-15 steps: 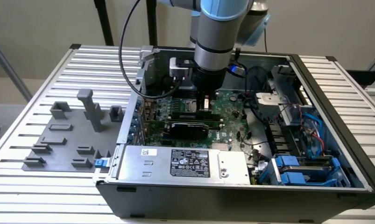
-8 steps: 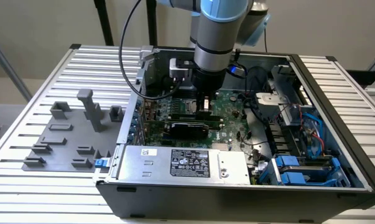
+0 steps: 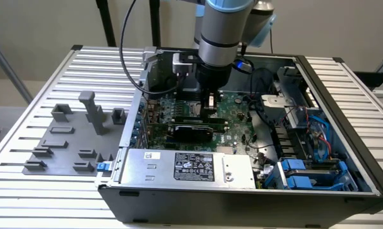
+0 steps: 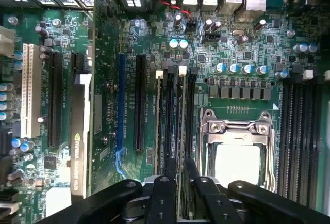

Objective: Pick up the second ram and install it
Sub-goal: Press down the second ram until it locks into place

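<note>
My gripper (image 3: 210,109) hangs low inside the open computer case (image 3: 344,119), over the green motherboard (image 3: 232,119). In the wrist view its two black fingers (image 4: 170,175) stand close together at the gripper (image 4: 181,164). They are shut on a thin strip seen edge-on, the second ram (image 4: 181,131). The strip runs along one of the middle memory slots, up to a white latch (image 4: 182,69). Whether it is seated in the slot I cannot tell. More dark slots (image 4: 166,115) lie right beside it.
A black expansion card (image 3: 194,130) stands just in front of the gripper; it is the NVIDIA card (image 4: 80,146). The CPU socket (image 4: 237,157) lies beside the slots. A power supply (image 3: 185,167), blue drive cages (image 3: 305,176) and cables (image 3: 261,90) crowd the case. A grey fixture plate (image 3: 70,138) lies outside.
</note>
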Tool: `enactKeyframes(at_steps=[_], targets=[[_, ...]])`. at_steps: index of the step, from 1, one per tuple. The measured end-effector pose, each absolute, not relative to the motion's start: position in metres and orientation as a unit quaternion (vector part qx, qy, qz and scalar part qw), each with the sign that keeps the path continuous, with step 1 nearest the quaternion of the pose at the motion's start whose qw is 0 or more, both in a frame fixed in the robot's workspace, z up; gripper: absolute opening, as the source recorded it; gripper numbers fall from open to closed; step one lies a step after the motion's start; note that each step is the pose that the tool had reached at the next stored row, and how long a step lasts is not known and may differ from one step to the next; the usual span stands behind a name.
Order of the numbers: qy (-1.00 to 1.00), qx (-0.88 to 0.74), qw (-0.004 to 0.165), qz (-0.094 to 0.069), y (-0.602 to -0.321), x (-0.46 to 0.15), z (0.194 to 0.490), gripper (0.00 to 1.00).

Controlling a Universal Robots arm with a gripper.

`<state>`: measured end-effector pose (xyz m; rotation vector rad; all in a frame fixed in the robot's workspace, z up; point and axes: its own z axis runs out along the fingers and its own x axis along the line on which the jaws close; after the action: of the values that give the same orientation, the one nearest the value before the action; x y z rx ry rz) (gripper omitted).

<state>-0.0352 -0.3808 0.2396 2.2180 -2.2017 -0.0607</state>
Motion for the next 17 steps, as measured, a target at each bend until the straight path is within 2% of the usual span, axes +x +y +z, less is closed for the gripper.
enactKeyframes(at_steps=[3,4,17], targets=[[-0.704,0.710,0.008,-0.019,-0.3811,-0.0370,0.2430,1.00],[-0.704,0.710,0.008,-0.019,-0.3811,-0.0370,0.2430,0.00],[-0.704,0.710,0.008,-0.019,-0.3811,-0.0370,0.2431,0.00]])
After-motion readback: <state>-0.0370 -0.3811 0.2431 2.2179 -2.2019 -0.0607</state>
